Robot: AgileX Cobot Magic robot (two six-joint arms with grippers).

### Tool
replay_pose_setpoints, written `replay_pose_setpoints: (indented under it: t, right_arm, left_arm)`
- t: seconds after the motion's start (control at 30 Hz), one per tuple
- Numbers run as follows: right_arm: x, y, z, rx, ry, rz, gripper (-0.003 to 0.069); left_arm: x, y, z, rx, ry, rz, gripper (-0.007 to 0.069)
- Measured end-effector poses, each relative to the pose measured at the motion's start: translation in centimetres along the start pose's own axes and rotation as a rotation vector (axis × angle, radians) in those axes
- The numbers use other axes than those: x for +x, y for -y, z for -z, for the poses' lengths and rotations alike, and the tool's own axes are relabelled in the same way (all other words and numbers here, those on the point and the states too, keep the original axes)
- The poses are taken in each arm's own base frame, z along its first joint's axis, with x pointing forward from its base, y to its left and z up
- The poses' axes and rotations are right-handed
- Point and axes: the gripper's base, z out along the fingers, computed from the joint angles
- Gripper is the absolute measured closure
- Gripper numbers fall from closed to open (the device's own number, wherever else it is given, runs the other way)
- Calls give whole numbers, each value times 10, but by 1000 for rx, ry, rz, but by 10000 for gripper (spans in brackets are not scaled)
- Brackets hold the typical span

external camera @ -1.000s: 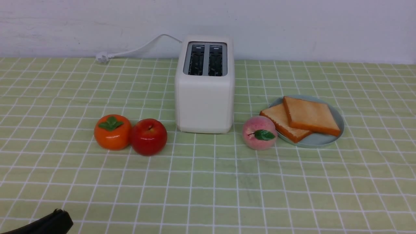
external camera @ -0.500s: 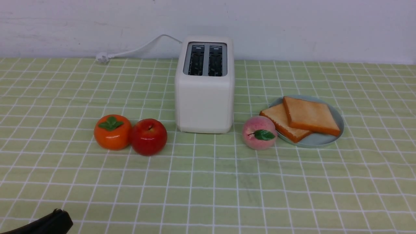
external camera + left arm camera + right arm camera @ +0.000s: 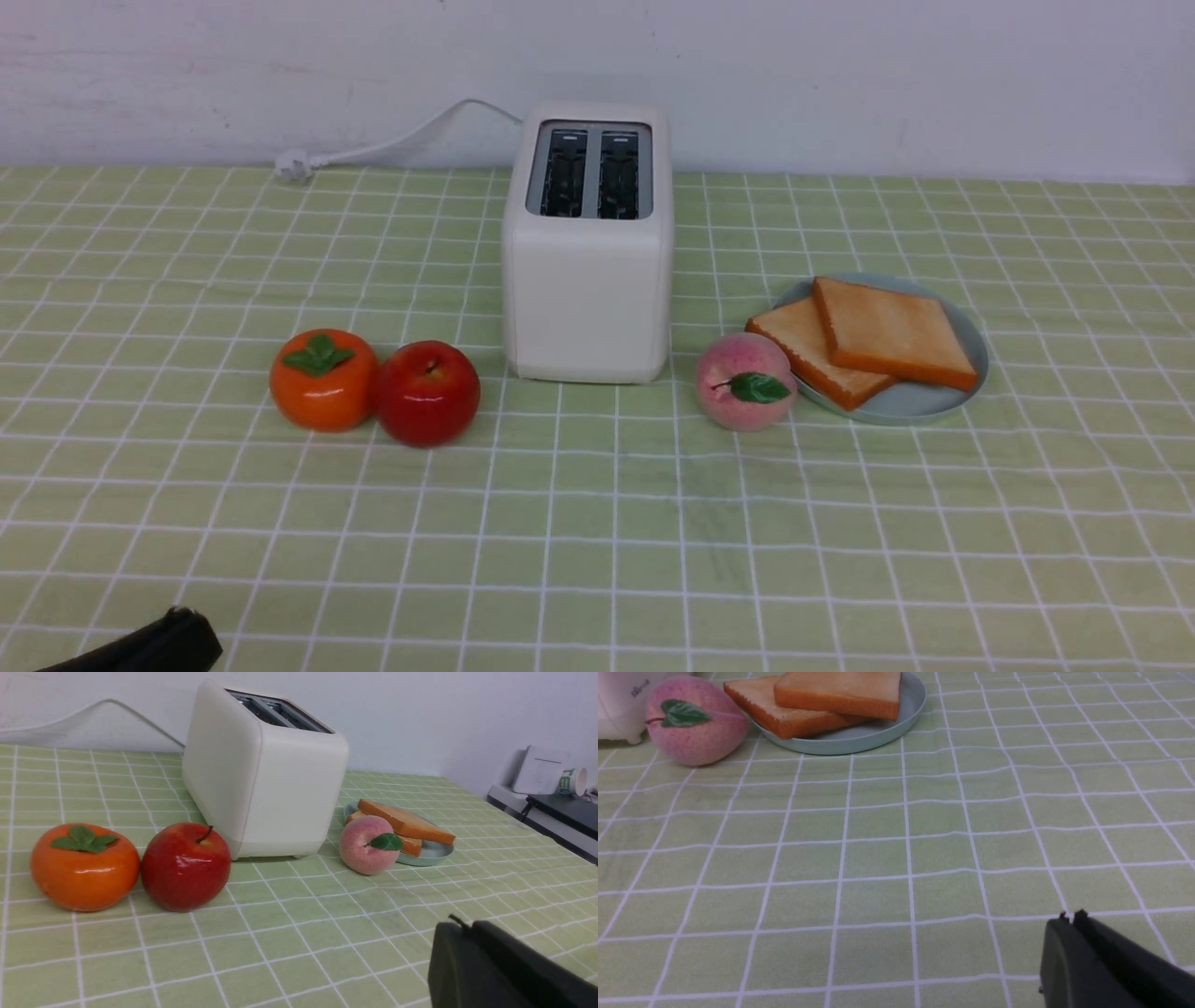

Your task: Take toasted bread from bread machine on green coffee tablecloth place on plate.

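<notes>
Two slices of toasted bread (image 3: 887, 331) lie overlapping on the pale blue-green plate (image 3: 920, 401), right of the white bread machine (image 3: 588, 280), whose two slots show no bread. All stand on the green coffee tablecloth (image 3: 597, 523). The wrist views also show the toasted bread (image 3: 822, 700) (image 3: 404, 823) on the plate (image 3: 878, 732). My left gripper (image 3: 182, 621) is at the near left corner, shut and holding nothing, its tip (image 3: 467, 926) well above the cloth. My right gripper (image 3: 1070, 918) is shut and holds nothing, well short of the plate; the front view does not show it.
A pink peach (image 3: 744, 381) touches the plate's left rim. A red apple (image 3: 428, 392) and an orange persimmon (image 3: 322, 378) sit together left of the bread machine. The white power cord (image 3: 392, 140) runs back left to the wall.
The left gripper's tip has slid slightly right at the near left corner. Bread, plate, toaster and fruit have not moved.
</notes>
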Motion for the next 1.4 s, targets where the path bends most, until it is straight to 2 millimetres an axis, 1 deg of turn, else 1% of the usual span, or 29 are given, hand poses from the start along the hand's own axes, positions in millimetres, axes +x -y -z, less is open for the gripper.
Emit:
replay_pose_setpoints:
  t: [0.03, 0.13, 0.2, 0.23, 0.3, 0.37, 0.5, 0.57, 0.67, 0.77, 0.83, 0.87, 0.9, 0.93, 0.97, 1.0, 1.13, 1.4]
  right_arm:
    - [0, 0, 0, 0, 0, 0, 659]
    - [0, 0, 0, 0, 0, 0, 658]
    - [0, 0, 0, 0, 0, 0, 657]
    - [0, 0, 0, 0, 0, 0, 657]
    - [0, 0, 0, 0, 0, 0, 653]
    - [0, 0, 0, 0, 0, 0, 651]
    - [0, 0, 0, 0, 0, 0, 646]
    - [0, 0, 0, 0, 0, 0, 646]
    - [0, 0, 0, 0, 0, 0, 643]
    - [0, 0, 0, 0, 0, 0, 640]
    - [0, 0, 0, 0, 0, 0, 638]
    - [0, 0, 0, 0, 0, 0, 638]
    - [0, 0, 0, 0, 0, 0, 638]
    - [0, 0, 0, 0, 0, 0, 638]
    - [0, 0, 0, 0, 0, 0, 636]
    - [0, 0, 0, 0, 0, 0, 634]
    - [0, 0, 0, 0, 1, 0, 630]
    - [0, 0, 0, 0, 1, 0, 625]
  left_arm:
    - [-1, 4, 0, 47, 0, -13, 638]
    - [-2, 9, 1, 97, 13, -36, 638]
    - [-4, 9, 1, 93, 35, -50, 638]
    - [-4, 9, 1, 90, 38, -83, 638]
    - [-5, 7, 0, 69, 48, -49, 638]
    - [-5, 5, 0, 50, 48, -108, 638]
    - [-7, -1, 1, -36, 74, -71, 638]
    - [-11, -8, 4, -123, 122, -75, 638]
    - [-15, -15, 15, -266, 205, -94, 638]
    - [-14, -18, 24, -370, 237, -102, 638]
    - [-9, -21, 27, -446, 217, -98, 638]
    - [-9, -22, 28, -453, 214, -96, 638]
    - [1, -27, 27, -499, 170, -62, 638]
    - [2, -27, 27, -505, 164, -73, 638]
    - [14, -32, 25, -522, 121, -33, 638]
    - [21, -34, 24, -530, 88, -2, 638]
    - [41, -38, 25, -563, -61, 129, 638]
    - [43, -38, 25, -569, -73, 166, 638]
